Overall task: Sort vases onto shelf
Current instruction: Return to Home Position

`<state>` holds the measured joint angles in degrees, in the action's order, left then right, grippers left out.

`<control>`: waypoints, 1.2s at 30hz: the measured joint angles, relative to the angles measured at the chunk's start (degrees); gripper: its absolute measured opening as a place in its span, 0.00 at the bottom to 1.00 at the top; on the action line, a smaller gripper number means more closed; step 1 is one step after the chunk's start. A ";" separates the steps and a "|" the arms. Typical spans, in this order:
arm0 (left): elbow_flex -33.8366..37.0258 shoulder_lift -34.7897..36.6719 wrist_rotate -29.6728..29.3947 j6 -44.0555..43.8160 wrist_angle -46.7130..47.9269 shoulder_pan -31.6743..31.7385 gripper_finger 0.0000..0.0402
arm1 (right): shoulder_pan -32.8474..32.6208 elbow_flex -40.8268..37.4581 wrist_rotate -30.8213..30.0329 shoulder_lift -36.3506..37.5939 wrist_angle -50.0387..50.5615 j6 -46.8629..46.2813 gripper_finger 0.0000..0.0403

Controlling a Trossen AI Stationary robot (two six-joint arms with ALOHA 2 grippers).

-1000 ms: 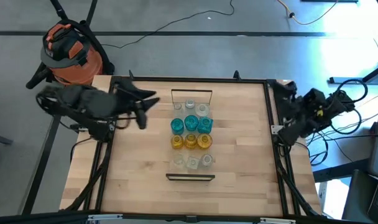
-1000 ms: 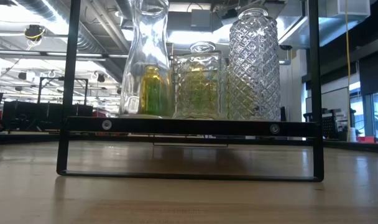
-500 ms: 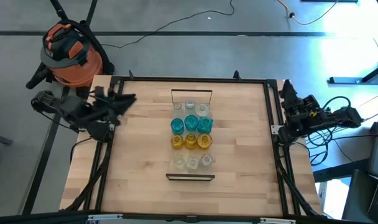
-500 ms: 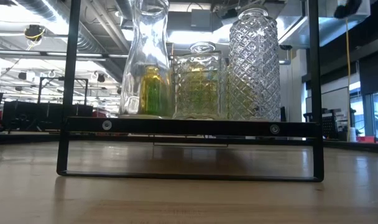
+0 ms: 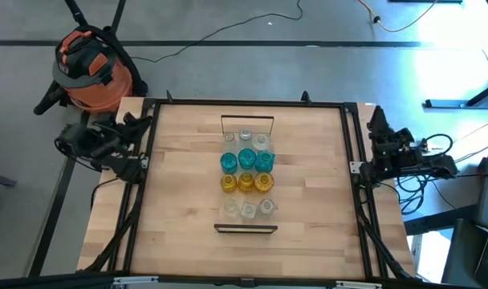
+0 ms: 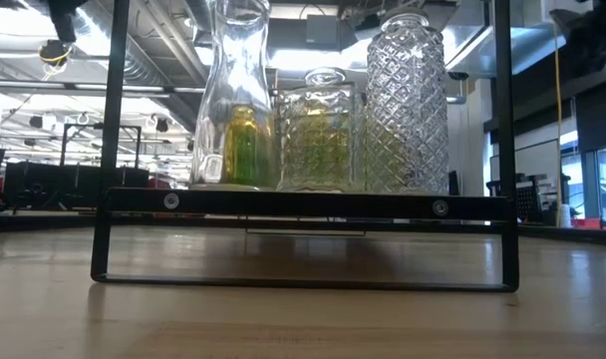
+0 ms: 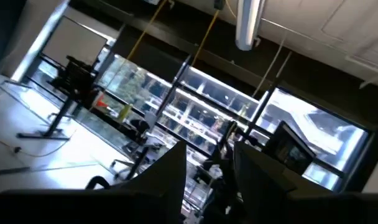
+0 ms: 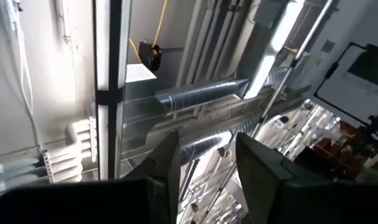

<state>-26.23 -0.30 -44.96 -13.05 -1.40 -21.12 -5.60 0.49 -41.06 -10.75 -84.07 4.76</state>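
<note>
At worktop [image 5: 180,209] L and R edges, both arms now retracted; left gripper [image 7: 209,150] and right gripper [image 8: 207,140]: fingers narrowly apart, empty. Vases [image 5: 246,160] stand on shelf [image 5: 246,222]; sorting judged compl.

Two dark, near-black jointed arms are seen in the high view: the left arm [image 5: 99,143] at the left edge, the right arm [image 5: 400,152] at the right edge, with thin black cables [image 5: 441,143] trailed beside it. In the wrist views, the left gripper [image 7: 209,154] and the right gripper [image 8: 207,142] are shown with broad, flat, matte dark fingers.

Industrial lab: exposed ceiling ducts [image 8: 201,93], shop vacuum [image 5: 87,68]
</note>
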 joint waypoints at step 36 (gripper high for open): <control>25.61 -2.42 21.58 -16.34 -1.82 7.13 0.31 | -0.01 -0.04 3.82 3.69 79.47 -31.41 0.29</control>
<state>-0.62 -2.72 -23.38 -29.40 -3.22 -14.00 -5.61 0.45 -37.24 -7.05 -4.60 -26.65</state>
